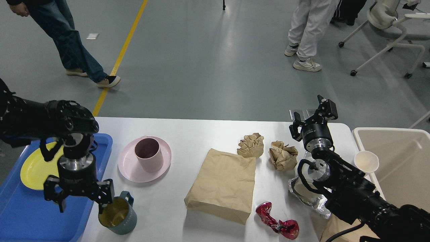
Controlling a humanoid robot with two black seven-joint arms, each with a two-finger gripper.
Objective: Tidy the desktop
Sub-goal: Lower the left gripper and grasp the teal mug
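Desk (201, 131): white top across the lower view, carrying crockery at left, paper litter at right.
Blue tray (20, 208): at desk's left edge; yellow plate (32, 164) lies in it, apparently sorted already.
Grey-green mug (117, 212): upright just beside the tray, likely next for collection.
Left pincer (80, 201): pointing down, fingers apart, one over the mug's rim.
Right pincer (314, 116): raised near the desk's far edge, fingers apart, empty.
Beige bin (403, 161): at right, presumably for litter.

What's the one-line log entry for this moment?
left gripper: open, over tray edge beside grey mug | right gripper: open, raised, idle | yellow plate: in blue tray | paper trash: on desktop
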